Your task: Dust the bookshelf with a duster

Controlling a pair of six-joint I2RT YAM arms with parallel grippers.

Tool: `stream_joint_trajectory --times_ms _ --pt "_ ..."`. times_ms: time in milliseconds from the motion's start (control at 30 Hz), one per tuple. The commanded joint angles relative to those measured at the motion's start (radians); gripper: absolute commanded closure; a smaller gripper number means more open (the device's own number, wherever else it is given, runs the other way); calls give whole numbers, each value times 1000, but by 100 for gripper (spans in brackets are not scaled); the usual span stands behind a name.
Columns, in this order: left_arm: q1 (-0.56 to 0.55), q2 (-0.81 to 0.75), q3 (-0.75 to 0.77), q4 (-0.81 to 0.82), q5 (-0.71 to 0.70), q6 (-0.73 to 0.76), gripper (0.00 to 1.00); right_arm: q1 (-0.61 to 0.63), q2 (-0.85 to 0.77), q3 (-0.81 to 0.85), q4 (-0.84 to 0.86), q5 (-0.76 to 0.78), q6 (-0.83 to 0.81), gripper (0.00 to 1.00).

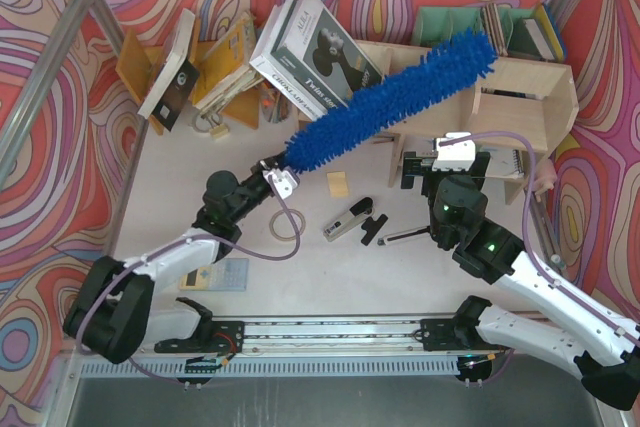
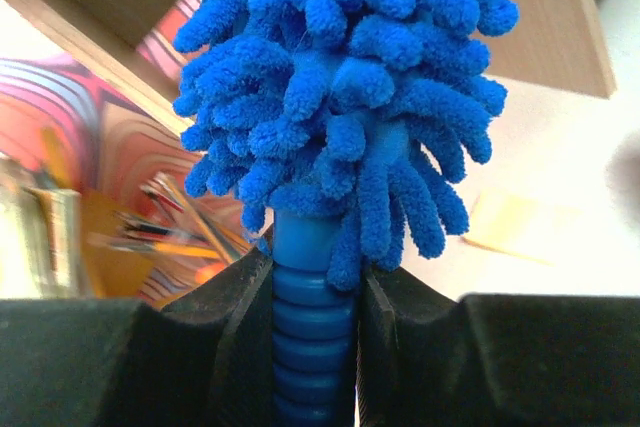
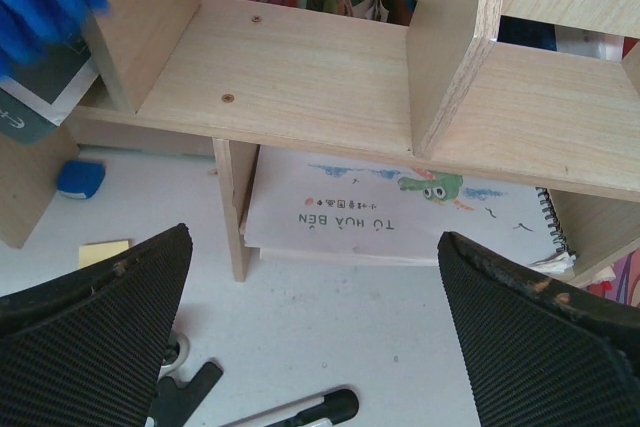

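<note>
My left gripper (image 1: 275, 171) (image 2: 312, 277) is shut on the ribbed blue handle (image 2: 312, 347) of the duster (image 1: 395, 97) (image 2: 340, 97). The fluffy blue head slants up to the right, with its far end over the middle of the pale plywood bookshelf (image 1: 525, 82) (image 3: 300, 77). I cannot tell whether it touches the bookshelf. My right gripper (image 1: 445, 169) (image 3: 315, 237) hangs open above the table just in front of the bookshelf, with nothing between its fingers.
An orange-brown rack (image 1: 135, 62) of tilted books stands at the back left, with a black-and-white book (image 1: 315, 52) leaning beside it. A yellow sticky note (image 1: 338, 184), a silver clip tool (image 1: 350, 222) and a pen (image 1: 400, 235) lie mid-table. A spiral notebook (image 3: 400, 212) lies in the lower compartment.
</note>
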Motion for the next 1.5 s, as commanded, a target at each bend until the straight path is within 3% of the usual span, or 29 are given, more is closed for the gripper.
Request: stream_joint_trajectory --times_ms 0,333,633,867,1033,1467 --pt "1 -108 73 -19 -10 64 100 0 -6 17 -1 19 2 1" --pt "39 -223 96 -110 -67 115 100 1 -13 19 -2 11 0 1" --pt "184 -202 150 -50 -54 82 100 1 -13 20 -7 9 5 1" --pt "226 -174 190 -88 -5 85 100 0 -8 20 -1 10 -3 1" --pt "214 -119 170 -27 34 48 100 1 -3 20 1 12 -6 1" --pt "10 54 77 136 -50 22 100 0 5 18 -1 15 -2 1"
